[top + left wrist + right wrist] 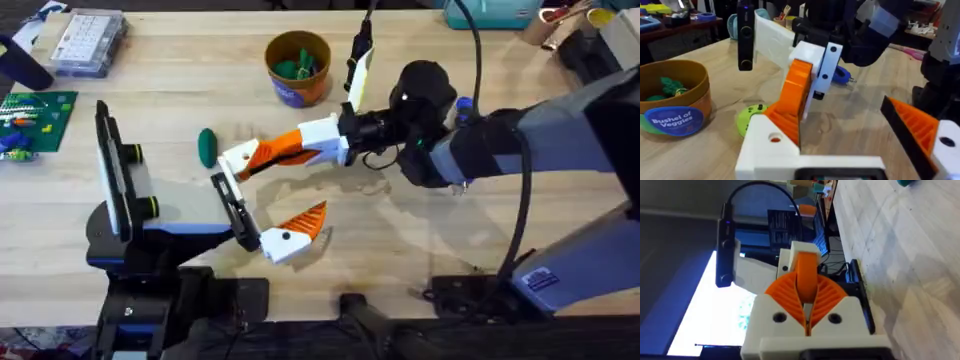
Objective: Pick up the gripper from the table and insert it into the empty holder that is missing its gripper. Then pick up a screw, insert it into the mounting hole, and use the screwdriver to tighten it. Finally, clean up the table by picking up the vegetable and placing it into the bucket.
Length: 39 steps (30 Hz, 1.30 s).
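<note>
Right arm reaches across table, right gripper (240,160) pinched closed. Left gripper (300,228) low near front, fingers wide apart.

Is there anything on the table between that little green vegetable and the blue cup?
No. In the overhead view, only bare wood lies between the vegetable and the cup.

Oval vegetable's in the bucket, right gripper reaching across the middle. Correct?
Not quite. The vegetable lies on the table, left of the bucket and nearer the bases, not in it. The overhead view shows this. The right gripper does reach across the middle.
</note>
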Tool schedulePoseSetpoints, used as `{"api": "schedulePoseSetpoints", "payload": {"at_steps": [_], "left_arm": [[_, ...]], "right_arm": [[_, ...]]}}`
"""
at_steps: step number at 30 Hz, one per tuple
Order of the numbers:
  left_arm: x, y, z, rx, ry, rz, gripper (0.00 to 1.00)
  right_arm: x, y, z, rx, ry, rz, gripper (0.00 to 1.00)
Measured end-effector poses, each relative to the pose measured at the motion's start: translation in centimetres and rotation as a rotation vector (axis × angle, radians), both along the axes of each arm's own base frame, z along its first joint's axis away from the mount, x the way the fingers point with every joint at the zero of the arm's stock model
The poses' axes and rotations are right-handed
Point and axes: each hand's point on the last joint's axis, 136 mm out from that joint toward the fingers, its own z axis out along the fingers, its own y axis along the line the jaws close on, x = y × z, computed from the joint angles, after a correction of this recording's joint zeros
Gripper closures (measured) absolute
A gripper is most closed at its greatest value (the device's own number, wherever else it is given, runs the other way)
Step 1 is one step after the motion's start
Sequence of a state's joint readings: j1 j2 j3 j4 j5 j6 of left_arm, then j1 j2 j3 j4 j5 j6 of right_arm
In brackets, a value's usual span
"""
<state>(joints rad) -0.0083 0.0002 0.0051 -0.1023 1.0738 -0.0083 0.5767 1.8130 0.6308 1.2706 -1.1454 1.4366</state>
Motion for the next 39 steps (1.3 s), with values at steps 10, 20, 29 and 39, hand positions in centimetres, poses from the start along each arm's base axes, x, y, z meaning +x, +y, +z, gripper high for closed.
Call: {"api": "schedulePoseSetpoints", "payload": {"at_steps": [10, 20, 29, 39], "left_arm": [[0.1, 0.0, 0.0, -0.003, 0.005, 0.004, 0.014], [0.0, 0.0, 0.0, -0.004, 0.006, -0.002, 0.014], [-0.1, 0.0, 0.0, -0.004, 0.006, -0.005, 0.014], [-0.1, 0.0, 0.0, -0.004, 0.006, -0.005, 0.014]], "right_arm": [[0.2, 0.4, -0.9, -0.033, 0.035, -0.023, 0.663], [0.3, 0.4, -1.0, -0.036, 0.034, -0.030, 0.563], [0.3, 0.4, -1.1, -0.037, 0.036, -0.034, 0.379], [0.4, 0.4, -0.8, -0.028, 0.023, -0.034, 0.009]]}}
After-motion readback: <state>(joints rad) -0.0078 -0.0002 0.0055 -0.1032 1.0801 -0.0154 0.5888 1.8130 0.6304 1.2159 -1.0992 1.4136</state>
